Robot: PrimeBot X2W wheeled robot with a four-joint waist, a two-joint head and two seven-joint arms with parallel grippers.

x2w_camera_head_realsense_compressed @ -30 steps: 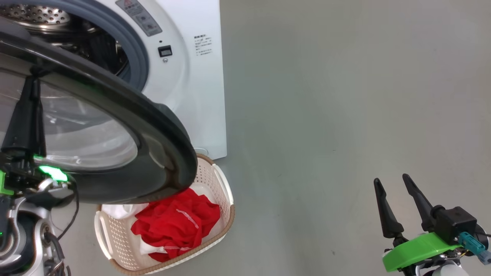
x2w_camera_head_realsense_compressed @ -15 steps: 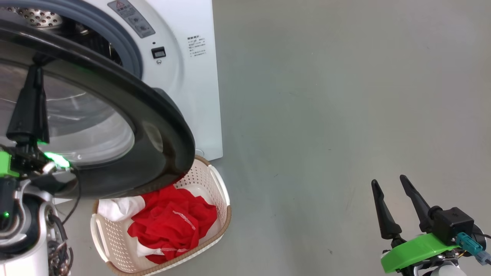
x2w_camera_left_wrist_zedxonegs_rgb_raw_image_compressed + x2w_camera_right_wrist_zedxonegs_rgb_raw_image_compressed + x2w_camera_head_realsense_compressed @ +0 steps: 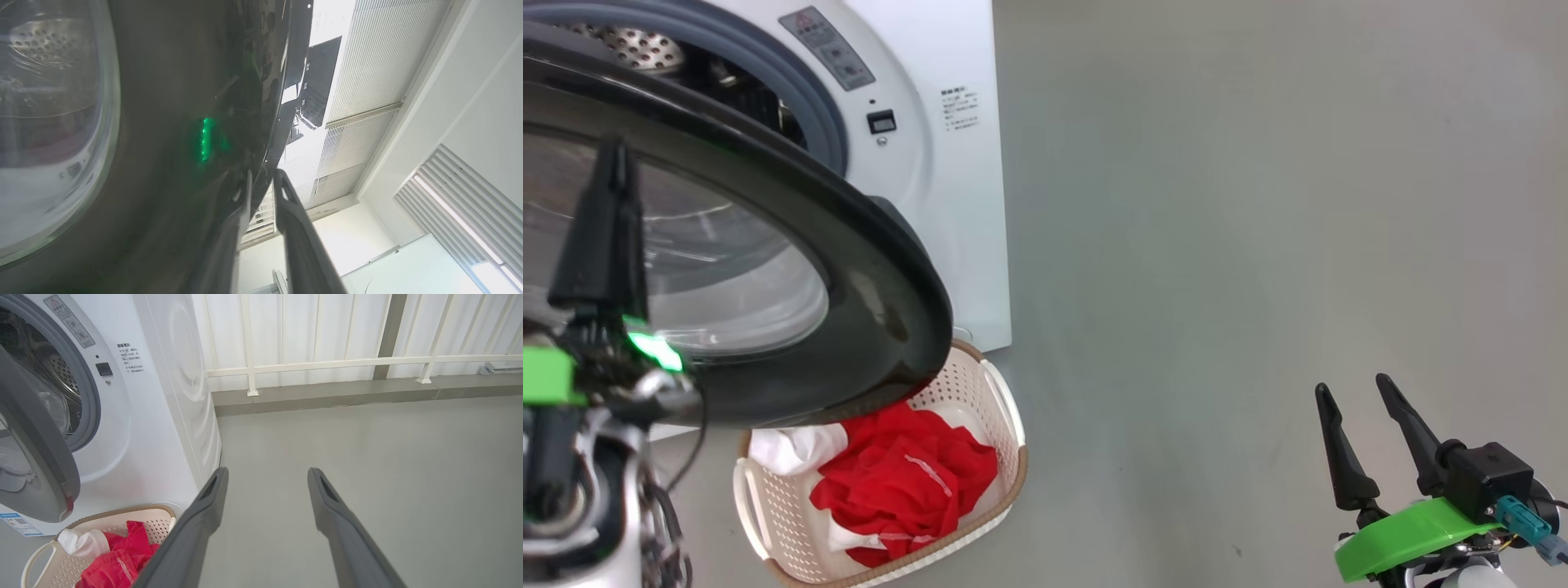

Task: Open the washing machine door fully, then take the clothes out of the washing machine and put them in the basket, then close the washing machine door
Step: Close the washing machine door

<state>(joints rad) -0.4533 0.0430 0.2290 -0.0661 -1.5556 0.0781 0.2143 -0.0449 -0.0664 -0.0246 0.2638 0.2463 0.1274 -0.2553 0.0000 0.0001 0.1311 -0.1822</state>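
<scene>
The left end effector (image 3: 262, 174) is loosening, its fingers now slightly apart in front of the half-open washing machine door (image 3: 882, 269) rim; the right end effector (image 3: 1352, 380) is hanging wide apart. The clothes (image 3: 907, 482) are lying in the basket (image 3: 980, 392) against the washing machine (image 3: 947, 204), so only closing is remaining

Grey floor (image 3: 1258, 245); white railing (image 3: 347, 362) along pale wall (image 3: 318, 326); bright daylight.

A glossy black rim and clear glass are shown by the washing machine door (image 3: 882, 269), smooth white casing and a perforated steel drum (image 3: 637, 51) by the washing machine (image 3: 956, 204), matt cream plastic (brown woven-look edging) by the basket (image 3: 1006, 425), soft red cloth by the clothes (image 3: 907, 482).
</scene>
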